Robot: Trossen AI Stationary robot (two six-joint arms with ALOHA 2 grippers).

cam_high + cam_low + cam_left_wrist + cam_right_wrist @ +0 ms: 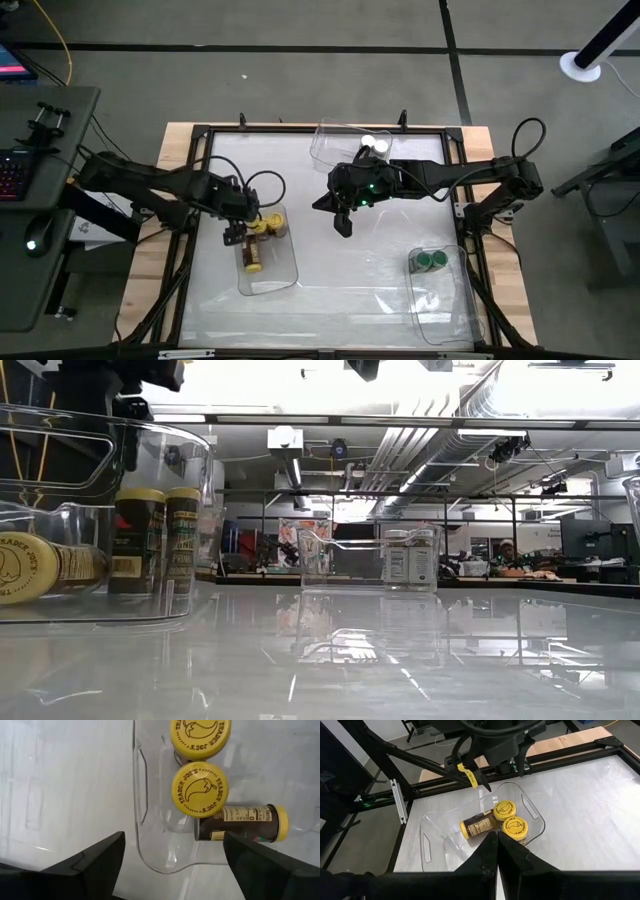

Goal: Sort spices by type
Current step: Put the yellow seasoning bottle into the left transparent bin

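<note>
Spice jars with yellow lids point(262, 228) sit together in the left clear bin point(280, 278), two upright and one on its side. The left gripper point(238, 222) hangs over them, fingers spread wide and empty (a pick-up looks about to start). The green-lidded pair point(431, 261) stands in the right bin. The right gripper point(343, 222), pinched closed on nothing, waits mid-bench. Next comes the left gripper reaching down and closing; the white-lidded jars point(374, 145) are partly hidden by the right arm.

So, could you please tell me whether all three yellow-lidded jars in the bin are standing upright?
No. Two yellow-lidded jars stand upright, lids up; the third jar lies on its side in the clear bin.
</note>
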